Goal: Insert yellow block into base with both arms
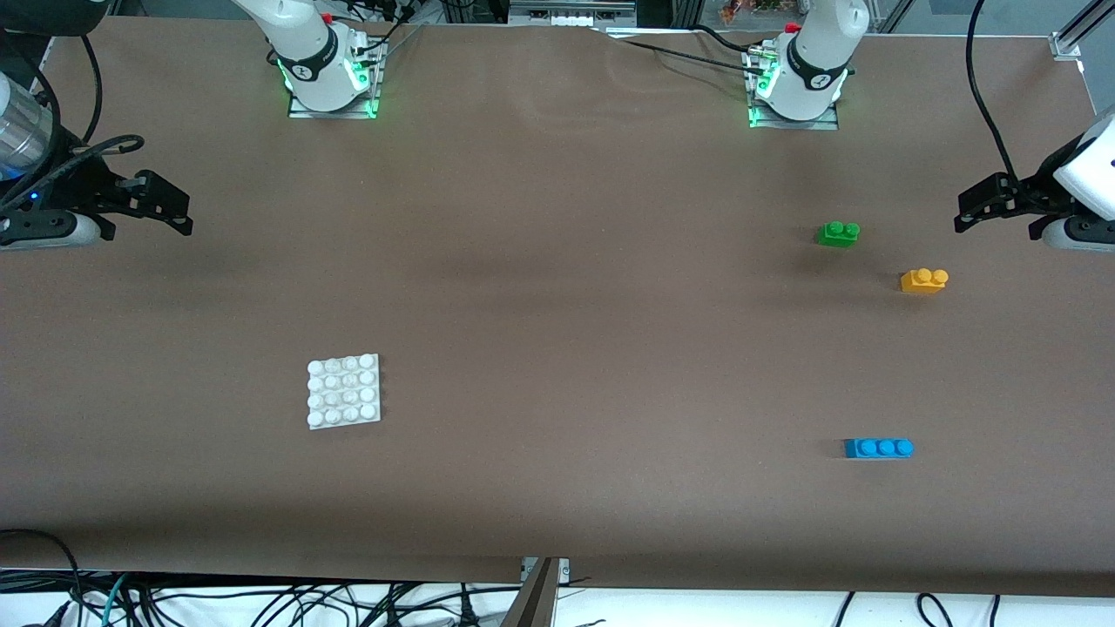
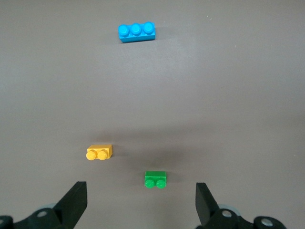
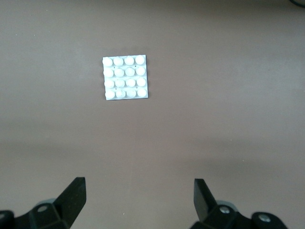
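Observation:
The yellow block [image 1: 923,280] lies on the brown table toward the left arm's end; it also shows in the left wrist view [image 2: 99,152]. The white studded base [image 1: 343,391] lies toward the right arm's end, nearer to the front camera, and shows in the right wrist view [image 3: 125,77]. My left gripper [image 1: 965,212] is open and empty, up in the air at its end of the table, its fingers wide apart [image 2: 141,200]. My right gripper [image 1: 179,209] is open and empty, up over its end of the table [image 3: 139,198].
A green two-stud brick [image 1: 838,233] lies beside the yellow block, a little farther from the front camera [image 2: 156,179]. A blue three-stud brick [image 1: 878,448] lies nearer to the front camera [image 2: 137,32]. Cables hang along the table's edges.

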Available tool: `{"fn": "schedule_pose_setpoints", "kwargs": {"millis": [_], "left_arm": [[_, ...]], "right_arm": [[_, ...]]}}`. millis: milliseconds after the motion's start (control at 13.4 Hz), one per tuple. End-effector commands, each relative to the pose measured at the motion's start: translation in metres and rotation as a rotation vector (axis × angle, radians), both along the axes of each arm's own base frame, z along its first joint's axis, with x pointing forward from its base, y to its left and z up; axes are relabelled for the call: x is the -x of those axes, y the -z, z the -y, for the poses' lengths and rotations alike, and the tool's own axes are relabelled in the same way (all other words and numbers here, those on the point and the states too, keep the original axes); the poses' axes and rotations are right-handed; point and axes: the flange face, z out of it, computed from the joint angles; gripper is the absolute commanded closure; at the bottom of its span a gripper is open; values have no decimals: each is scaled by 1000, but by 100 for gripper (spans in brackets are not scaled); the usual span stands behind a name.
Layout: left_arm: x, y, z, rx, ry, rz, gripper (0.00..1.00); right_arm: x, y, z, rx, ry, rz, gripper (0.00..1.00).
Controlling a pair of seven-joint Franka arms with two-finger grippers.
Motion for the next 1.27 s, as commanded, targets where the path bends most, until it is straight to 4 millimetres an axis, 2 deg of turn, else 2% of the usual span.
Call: {"fn": "schedule_pose_setpoints", "kwargs": {"millis": [0,75,224,1196], "left_arm": [[-3,-6,2,-16,-1,-5,0],[-3,-6,2,-15,-1,-5,0],[-3,-6,2,-15,-1,-5,0],[-3,-6,2,-15,-1,-5,0]], "right_arm": [[3,1,1,21,50,-12,0],[2,-5,-4,21,48,0,0],[2,-6,-9,21,43,1,0],[2,-4,-5,19,48,-12,0]]}}
